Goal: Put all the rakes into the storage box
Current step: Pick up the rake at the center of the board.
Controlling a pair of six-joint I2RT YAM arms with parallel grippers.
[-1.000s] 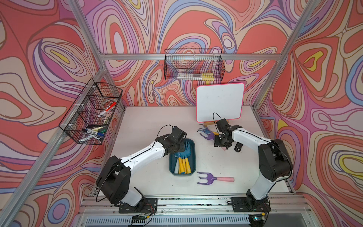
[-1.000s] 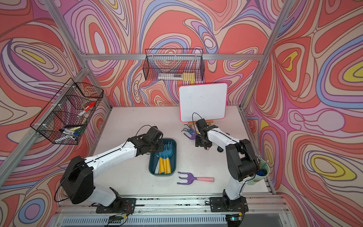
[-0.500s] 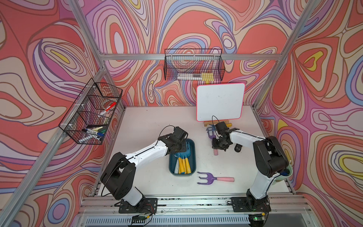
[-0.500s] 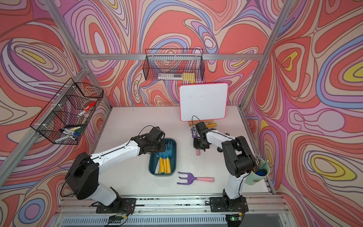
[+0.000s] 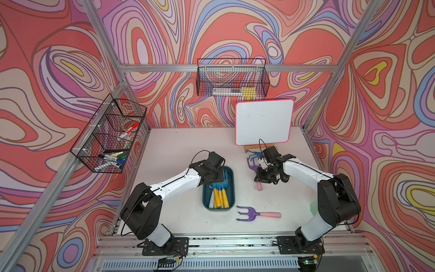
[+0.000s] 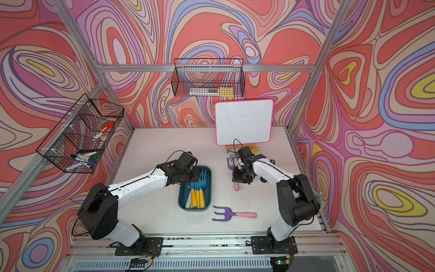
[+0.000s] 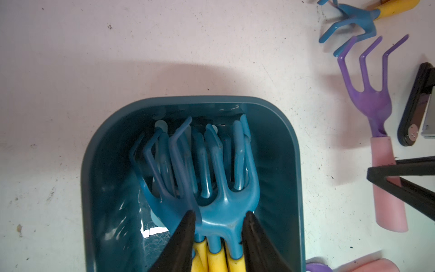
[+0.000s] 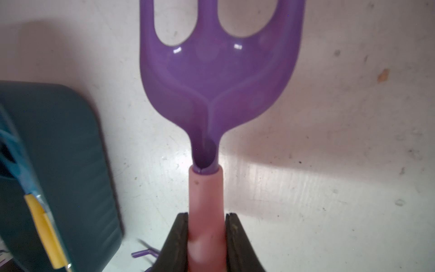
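No text, label, brand, number or sign can be read on anything shown in these views

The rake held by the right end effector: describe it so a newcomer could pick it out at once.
Find the whiteboard at the back of the table. Just in front of it, the right end effector is shut on the pink handle of a purple-headed rake. A second purple rake lies free near the front edge, and the remaining rakes are blue with yellow handles.

High frontal stereo pair; close wrist cameras, storage box point(image 7: 188, 100) in both
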